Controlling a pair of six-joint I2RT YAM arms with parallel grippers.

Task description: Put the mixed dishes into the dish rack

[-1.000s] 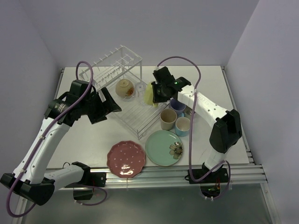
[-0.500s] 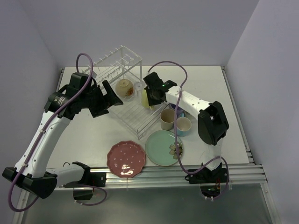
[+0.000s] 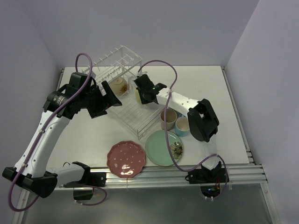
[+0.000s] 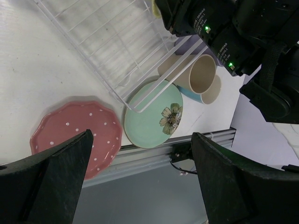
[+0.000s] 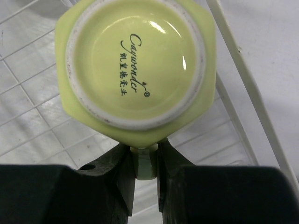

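My right gripper (image 3: 141, 92) is shut on the handle of the yellow cup (image 3: 137, 95) and holds it over the dish rack (image 3: 113, 64). In the right wrist view the cup (image 5: 135, 60) is bottom-up, its handle pinched between my fingers (image 5: 122, 172), with the rack's grid tray (image 5: 28, 107) below. My left gripper (image 3: 110, 96) is open and empty beside the rack's left side; the left wrist view (image 4: 141, 140) shows the jaws wide apart. The cream bowl (image 3: 118, 87) sits in the rack, partly hidden. The lavender cup is hidden, and the small glass is partly hidden.
A beige cup (image 3: 168, 119) and a light-blue cup (image 3: 182, 126) stand right of the rack. The mint-green plate (image 3: 163, 147) and the pink dotted plate (image 3: 126, 159) lie near the front rail. They also show in the left wrist view: the green plate (image 4: 154, 116) and the pink plate (image 4: 74, 128).
My right gripper has carried the yellow cup leftward from beside the cups to over the rack's tray. The left arm has shifted slightly up and back.
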